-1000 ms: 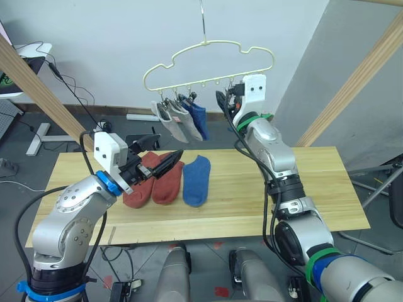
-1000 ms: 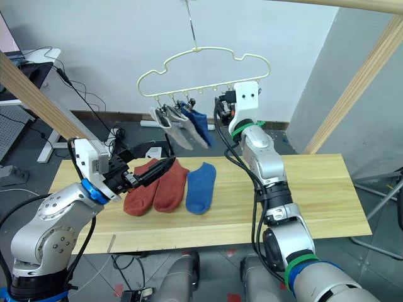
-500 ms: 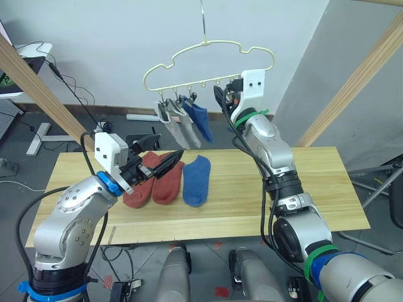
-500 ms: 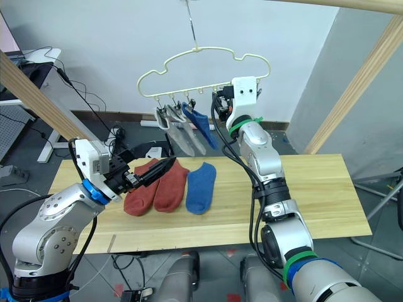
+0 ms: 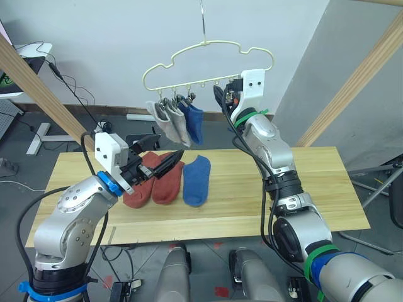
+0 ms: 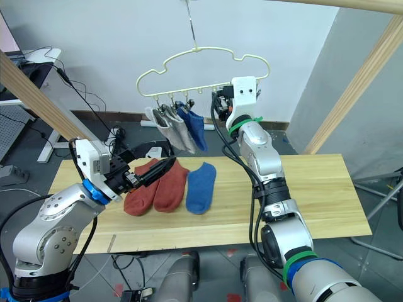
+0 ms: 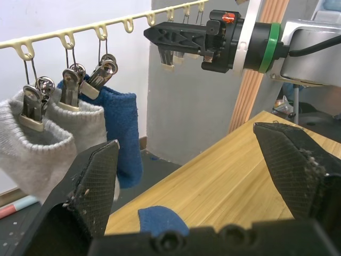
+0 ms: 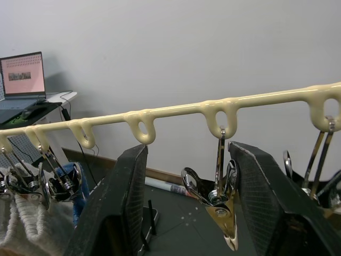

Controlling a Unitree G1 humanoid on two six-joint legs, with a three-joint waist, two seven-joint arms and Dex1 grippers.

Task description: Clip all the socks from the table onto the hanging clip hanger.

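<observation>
Clip hanger point(image 5: 208, 63) — two grey socks point(image 5: 165, 119) and one blue sock point(image 5: 192, 121) clipped on. Right gripper point(image 8: 184, 202), fingers spread, straddles an empty clip point(image 8: 218, 208). Below the hanger, on the table point(image 5: 302, 189): left gripper point(image 5: 165, 160), fingers spread, over two rust-red socks point(image 5: 154, 182) — a blue sock on the table point(image 5: 196, 179) beside them.

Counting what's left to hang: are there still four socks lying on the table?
No, three lie on the table: two red socks and one blue sock.

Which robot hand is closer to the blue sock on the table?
Left. The left gripper hovers beside the blue sock; the right gripper is up by the hanger.
</observation>
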